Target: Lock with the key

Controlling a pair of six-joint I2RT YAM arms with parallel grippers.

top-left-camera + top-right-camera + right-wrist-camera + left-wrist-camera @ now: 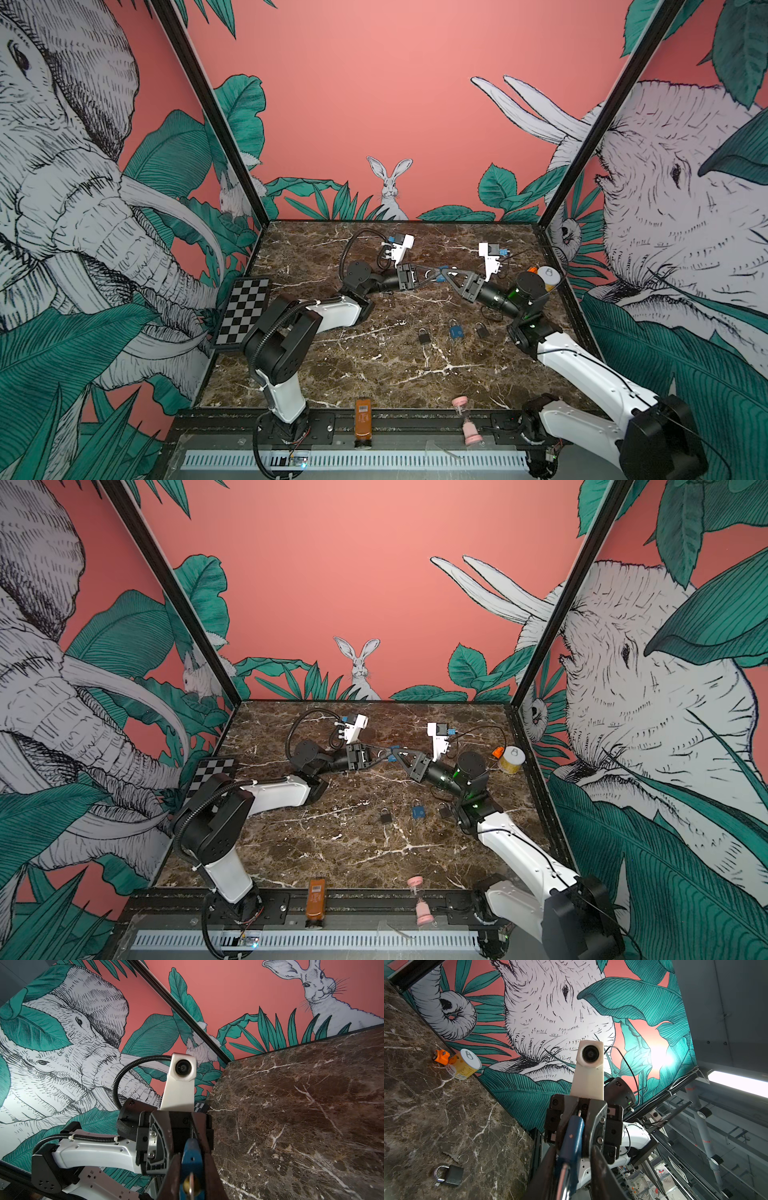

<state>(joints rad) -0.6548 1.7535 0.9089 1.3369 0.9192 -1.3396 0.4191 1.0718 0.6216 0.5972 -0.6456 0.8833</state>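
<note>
In both top views I count four padlocks on or over the brown marble table (pixel 374 374). The blue padlock (pixel 443 269) sits mid-table between the left gripper (pixel 433 275) and right gripper (pixel 449 275), while a black padlock (pixel 424 336), a second blue padlock (pixel 456 331) and a dark padlock (pixel 482 331) lie by the right arm, with one yellow can (pixel 549 286) and mural walls (pixel 415 104) around. My left wrist view shows the left claw partly closed on the blue padlock's shackle end. My right wrist view shows the right claw pinched almost shut on the key (pixel 191 1185) in its keyhole.
</note>
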